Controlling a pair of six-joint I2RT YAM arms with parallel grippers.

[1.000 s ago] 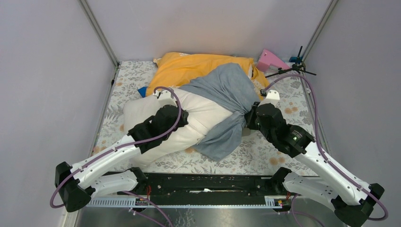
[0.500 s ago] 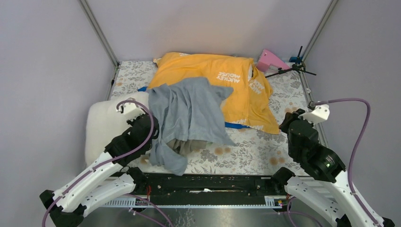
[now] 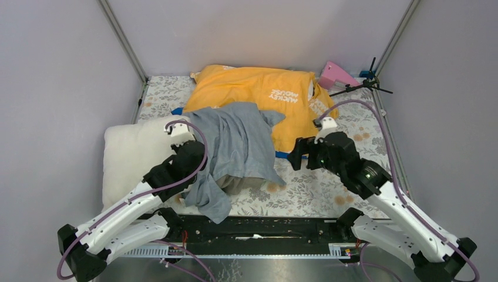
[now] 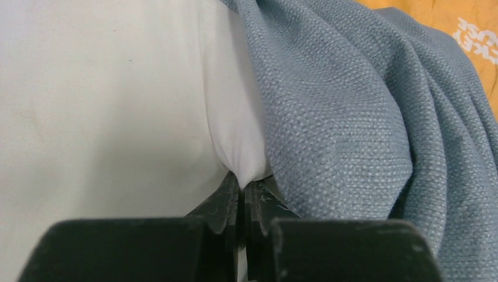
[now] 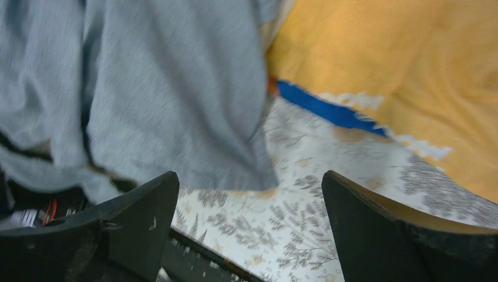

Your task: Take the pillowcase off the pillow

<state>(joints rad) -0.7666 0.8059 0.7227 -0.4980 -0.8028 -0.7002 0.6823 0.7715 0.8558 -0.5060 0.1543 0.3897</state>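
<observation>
The white pillow [image 3: 132, 155] lies at the left of the table, out of the case. The wrinkled grey-blue pillowcase [image 3: 235, 144] is heaped in the middle, and its left edge overlaps the pillow's right end. In the left wrist view my left gripper [image 4: 244, 185] is shut on a pinch of white pillow [image 4: 106, 106] cloth, with the pillowcase [image 4: 364, 117] draped just to its right. My right gripper [image 3: 296, 157] stands open above the table, right of the pillowcase [image 5: 164, 100]. Nothing is between the right gripper's [image 5: 249, 197] fingers.
An orange pillow with white lettering [image 3: 264, 94] lies at the back, partly under the grey case, with a strip of bright blue fabric [image 5: 329, 108] at its near edge. A pink object [image 3: 336, 73] and a black stand [image 3: 361, 87] sit at the back right. Floral table cover [image 3: 329, 188].
The pillowcase has come off the pillow. My left gripper dragged the pillow to the left. My right gripper let go of the case, opened, swung back and returned toward it.
</observation>
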